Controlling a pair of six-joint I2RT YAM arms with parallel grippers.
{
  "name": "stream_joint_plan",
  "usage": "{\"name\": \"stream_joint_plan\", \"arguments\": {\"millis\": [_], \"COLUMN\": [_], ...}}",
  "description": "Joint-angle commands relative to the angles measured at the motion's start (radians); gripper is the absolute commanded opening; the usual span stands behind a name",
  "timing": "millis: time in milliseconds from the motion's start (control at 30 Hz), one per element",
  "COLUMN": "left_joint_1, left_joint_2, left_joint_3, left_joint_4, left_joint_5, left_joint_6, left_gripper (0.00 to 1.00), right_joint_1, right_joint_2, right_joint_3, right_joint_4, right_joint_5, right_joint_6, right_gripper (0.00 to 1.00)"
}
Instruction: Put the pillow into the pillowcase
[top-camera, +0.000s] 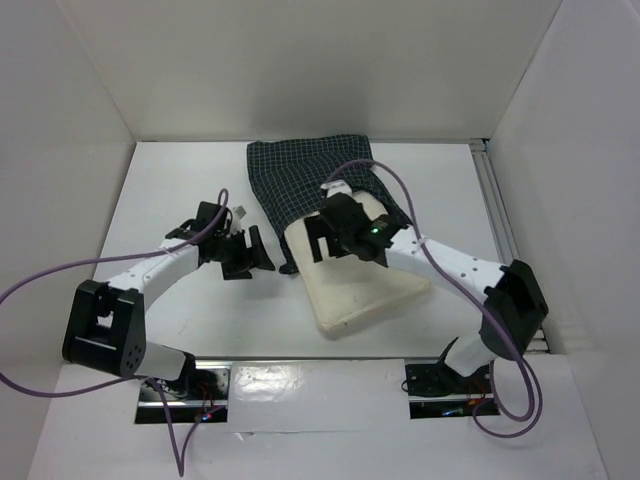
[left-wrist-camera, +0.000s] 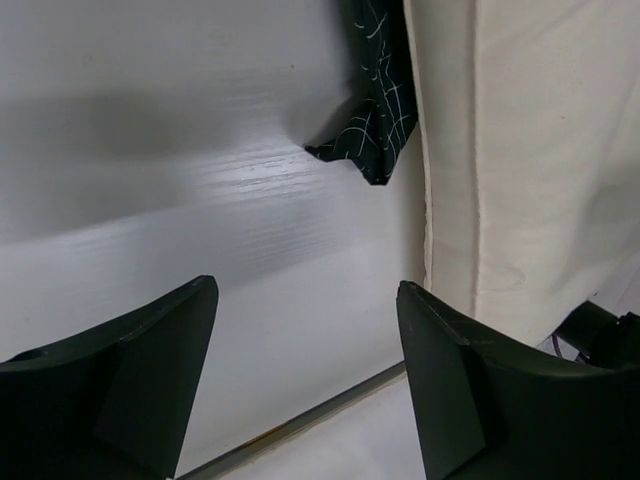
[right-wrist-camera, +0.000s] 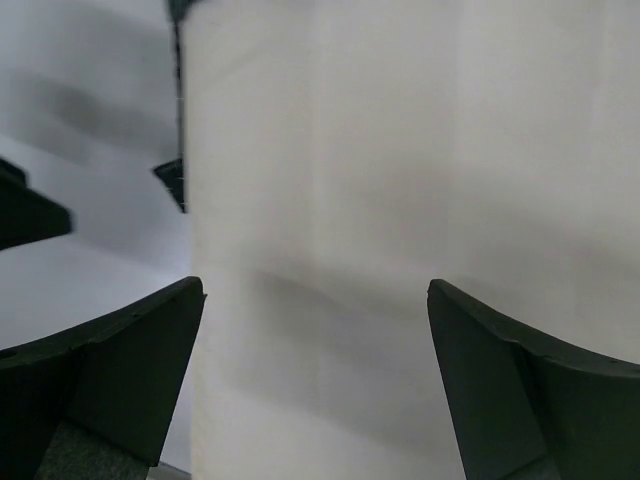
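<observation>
Nearest the arm bases, the desk (top-camera: 190, 310) carries the near end of the pillow (top-camera: 365, 290), which lies flat and bare with one corner pointing toward the bases. The left end effector (top-camera: 262, 252) sits low over bare desk just left of the pillow. Its jaws stand wide apart with nothing between them, and its wrist view shows desk surface and a corner of the pillowcase in the gap. The right end effector (top-camera: 316, 240) is over the pillow's middle. Its jaws are also spread wide and grip nothing, with plain cream fabric filling the gap below them. Beyond it lies the pillowcase (top-camera: 300, 180), rumpled, its closed end toward the back wall. The far end of the pillow is on top of the pillowcase and the near part remains off it. A loose corner of the pillowcase rests on the desk, touching the pillow's seamed left edge. Whether the right fingertips touch the fabric cannot be made out.
</observation>
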Motion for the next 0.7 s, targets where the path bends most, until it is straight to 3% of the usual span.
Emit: {"name": "stream_joint_plan", "arguments": {"millis": [0, 100, 233, 267, 300, 333, 533, 667], "left_joint_1": [-0.024, -0.052, -0.052, -0.052, -0.052, -0.052, -0.186, -0.245], "left_joint_2": [0.019, 0.029, -0.013, -0.026, -0.052, -0.063, -0.076, -0.076], "left_joint_3": [-0.009, -0.033, -0.072, -0.072, -0.081, -0.092, -0.069, -0.09], "left_joint_4": [0.104, 0.115, 0.118, 0.109, 0.109, 0.109, 0.161, 0.299], "left_joint_5": [-0.023, -0.077, -0.161, -0.178, -0.178, -0.192, -0.282, -0.291], "left_joint_6": [-0.021, -0.045, -0.058, -0.044, -0.03, -0.03, -0.053, -0.029], "left_gripper": [0.85, 0.83, 0.76, 0.76, 0.79, 0.81, 0.92, 0.96], "right_joint_1": [0.079, 0.109, 0.099, 0.088, 0.088, 0.068, -0.059, -0.107], "right_joint_2": [0.11, 0.225, 0.388, 0.388, 0.361, 0.289, 0.14, 0.075], "right_joint_3": [0.111, 0.134, 0.169, 0.169, 0.169, 0.151, 0.218, 0.228], "right_joint_4": [0.005, 0.055, 0.086, 0.076, 0.097, 0.117, 0.053, 0.02], "right_joint_5": [0.057, -0.001, 0.054, 0.031, -0.002, -0.062, -0.315, -0.394], "right_joint_6": [-0.043, -0.066, -0.066, -0.066, -0.084, -0.095, -0.194, -0.213], "right_gripper": [1.0, 1.0, 0.99, 0.54, 0.21, 0.0, 0.0, 0.0]}}
